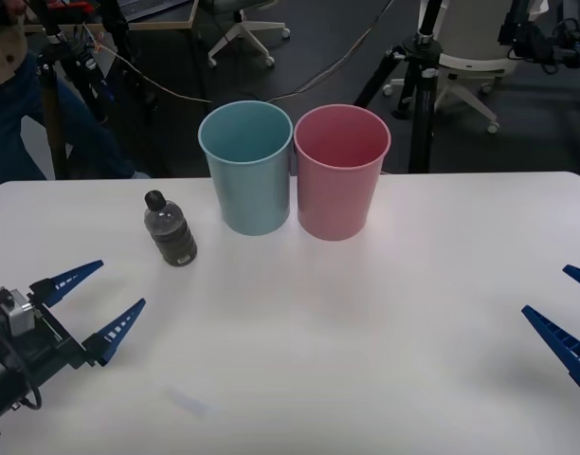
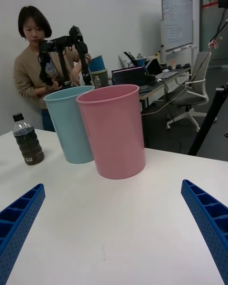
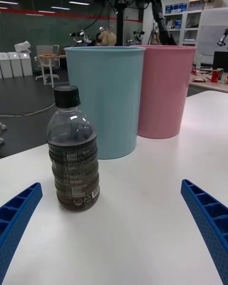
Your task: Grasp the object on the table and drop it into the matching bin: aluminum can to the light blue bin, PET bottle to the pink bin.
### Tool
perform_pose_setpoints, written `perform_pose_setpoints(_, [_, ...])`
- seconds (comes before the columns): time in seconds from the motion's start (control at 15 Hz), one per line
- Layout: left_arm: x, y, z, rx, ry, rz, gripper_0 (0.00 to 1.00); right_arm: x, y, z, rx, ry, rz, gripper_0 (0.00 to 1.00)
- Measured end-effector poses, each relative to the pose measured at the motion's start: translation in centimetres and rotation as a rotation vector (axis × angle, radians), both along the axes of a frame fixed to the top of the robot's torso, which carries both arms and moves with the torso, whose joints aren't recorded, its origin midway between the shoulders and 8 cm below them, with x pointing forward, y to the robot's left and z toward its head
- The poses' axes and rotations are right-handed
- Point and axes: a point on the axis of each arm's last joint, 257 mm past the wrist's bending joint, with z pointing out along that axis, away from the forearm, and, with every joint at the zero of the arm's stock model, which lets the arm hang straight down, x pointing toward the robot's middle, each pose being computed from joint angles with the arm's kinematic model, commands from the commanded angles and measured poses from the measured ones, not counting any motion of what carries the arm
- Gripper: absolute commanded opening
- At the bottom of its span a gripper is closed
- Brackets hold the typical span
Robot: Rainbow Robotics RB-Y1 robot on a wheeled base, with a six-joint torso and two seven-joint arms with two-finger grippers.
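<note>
Left gripper (image 1: 91, 301) low over the near-left part of the table (image 1: 366, 360), fingers spread wide, nothing between them, aimed toward about 1 o'clock in the front view. PET bottle (image 1: 169, 229) stands upright just ahead of it at roughly 1 o'clock from the fingertips, long axis vertical, black cap up, apart from both fingers. Light blue bin (image 1: 246, 167) sits near the bottle at its 2 o'clock, with the pink bin (image 1: 340, 171) just beside it at 3 o'clock. Right gripper (image 1: 567, 318) parked at the table's right edge, also spread wide, well apart from the bottle. Left arm clearly nearer; likely a short forward reach to straddle the bottle.
</note>
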Motion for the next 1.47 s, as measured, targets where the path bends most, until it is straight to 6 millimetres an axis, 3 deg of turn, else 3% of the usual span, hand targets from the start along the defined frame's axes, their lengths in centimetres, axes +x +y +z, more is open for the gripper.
perform_pose_setpoints(0.67, [5.6, -0.3, -1.4, 0.012, 0.01, 0.017, 1.0, 0.0, 0.0, 0.0, 0.0, 0.0, 0.0, 1.0])
perform_pose_setpoints(1.0, [7.5, -0.6, -1.5, 0.031, 0.008, 0.048, 1.0, 0.0, 0.0, 0.0, 0.0, 0.0, 0.0, 1.0])
perform_pose_setpoints(1.47, [9.7, -2.6, -1.2, 0.025, 0.009, 0.055, 1.0, 0.0, 0.0, 0.0, 0.0, 0.0, 0.0, 1.0])
